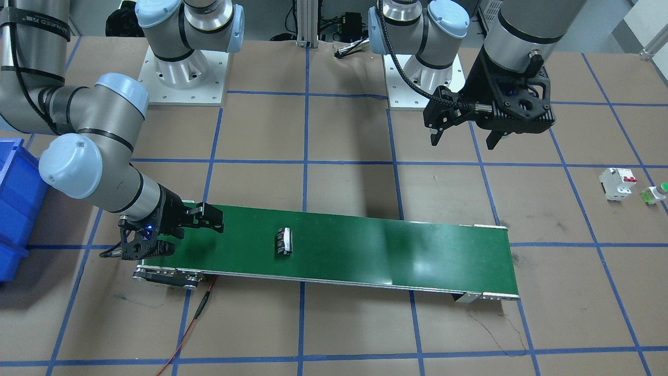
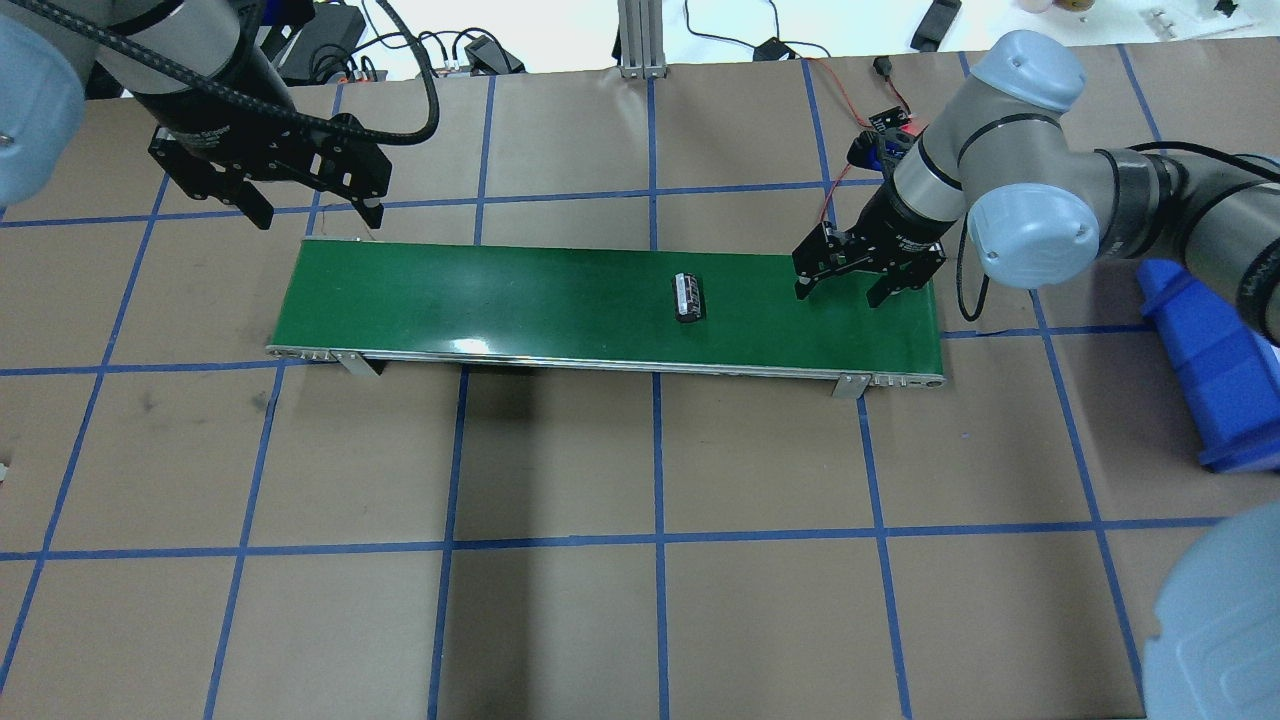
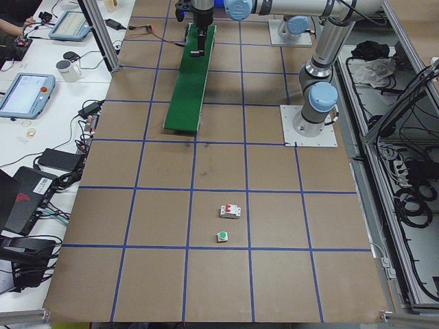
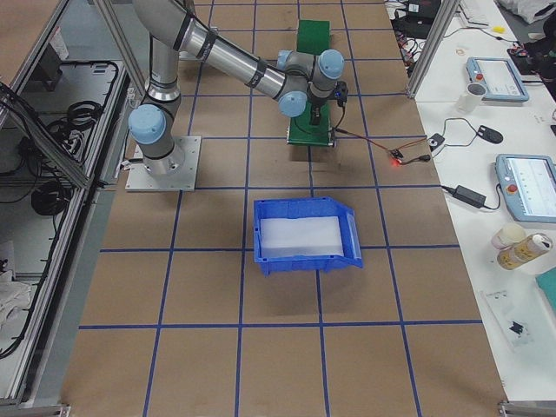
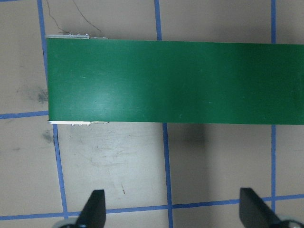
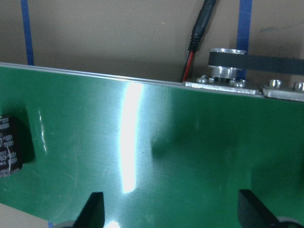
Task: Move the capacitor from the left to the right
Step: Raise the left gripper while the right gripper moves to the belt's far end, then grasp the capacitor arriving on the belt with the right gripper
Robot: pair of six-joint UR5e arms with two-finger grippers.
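The capacitor, a stubby dark cylinder with pale markings, lies on its side on the green conveyor belt, right of the middle in the overhead view. My right gripper is open and empty, low over the belt's right end, with the capacitor a short way off; it also shows in the front view. The right wrist view shows the capacitor at its left edge. My left gripper is open and empty, raised behind the belt's left end; the left wrist view shows only bare belt.
A white breaker with a red switch and a green-capped push button stand on the table far to my left. A blue bin sits beyond the belt's right end. A red wire runs from the belt's right end.
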